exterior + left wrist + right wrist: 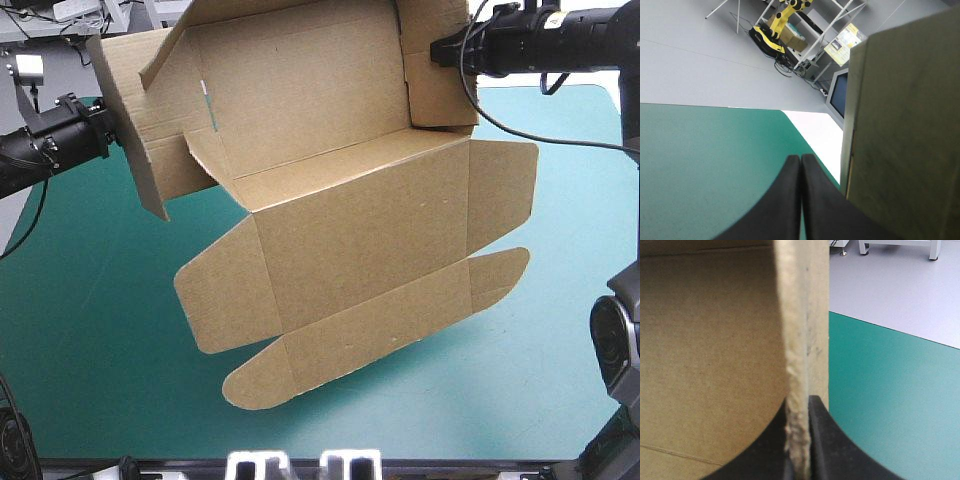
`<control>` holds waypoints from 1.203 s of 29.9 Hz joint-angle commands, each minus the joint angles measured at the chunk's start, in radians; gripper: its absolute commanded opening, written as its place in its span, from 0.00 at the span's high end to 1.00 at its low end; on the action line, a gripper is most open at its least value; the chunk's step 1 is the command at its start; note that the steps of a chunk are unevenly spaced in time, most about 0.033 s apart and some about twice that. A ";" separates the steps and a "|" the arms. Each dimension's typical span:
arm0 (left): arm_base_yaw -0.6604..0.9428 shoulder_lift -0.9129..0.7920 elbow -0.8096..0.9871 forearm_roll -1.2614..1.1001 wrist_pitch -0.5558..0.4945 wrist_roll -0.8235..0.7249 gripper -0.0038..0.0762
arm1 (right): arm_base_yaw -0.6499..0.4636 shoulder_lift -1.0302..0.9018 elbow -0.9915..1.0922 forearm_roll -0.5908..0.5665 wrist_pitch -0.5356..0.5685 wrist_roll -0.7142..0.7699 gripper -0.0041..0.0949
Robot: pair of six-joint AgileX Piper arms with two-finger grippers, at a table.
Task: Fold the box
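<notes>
Above the table, box in grip of right tool; left tool closed, empty, alongside.

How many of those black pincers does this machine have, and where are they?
2. The left pincer is shut and empty, beside the left wall of the box. The right pincer is clamped on its far right wall. No others show.
</notes>
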 commanded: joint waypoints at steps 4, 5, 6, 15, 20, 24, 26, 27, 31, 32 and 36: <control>-0.007 -0.086 -0.031 -0.052 0.080 -0.025 0.95 | -0.003 -0.023 -0.030 0.075 -0.084 0.003 0.97; -0.007 -0.097 -0.031 -0.052 0.080 -0.025 0.95 | -0.003 -0.023 -0.030 0.075 -0.086 0.003 0.97; -0.007 -0.103 -0.031 -0.052 0.080 -0.025 0.95 | -0.003 -0.018 -0.030 0.075 -0.088 0.003 0.97; -0.025 -0.137 -0.031 -0.057 0.080 -0.025 0.97 | 0.036 -0.005 -0.030 0.071 -0.116 0.003 0.97; -0.078 -0.137 -0.031 -0.055 0.065 -0.021 0.97 | 0.064 -0.001 -0.030 0.057 -0.139 0.003 0.97; -0.095 -0.137 -0.031 -0.041 0.055 -0.002 0.96 | 0.066 -0.001 -0.030 0.056 -0.142 0.003 0.97; -0.097 -0.137 -0.031 -0.019 0.051 -0.002 0.96 | 0.066 -0.001 -0.030 0.056 -0.142 0.007 0.97; -0.097 -0.137 -0.031 -0.009 0.051 -0.002 0.96 | 0.066 -0.001 -0.030 0.056 -0.142 0.007 0.97; -0.097 -0.137 -0.031 0.001 0.072 -0.002 0.96 | 0.066 0.001 -0.030 0.046 -0.142 0.007 0.97; -0.097 -0.137 -0.031 0.001 0.077 -0.002 0.94 | 0.066 0.004 -0.030 0.046 -0.142 0.007 0.97; -0.097 -0.137 -0.031 0.008 0.079 -0.002 0.84 | 0.066 0.016 -0.030 0.041 -0.142 0.012 0.97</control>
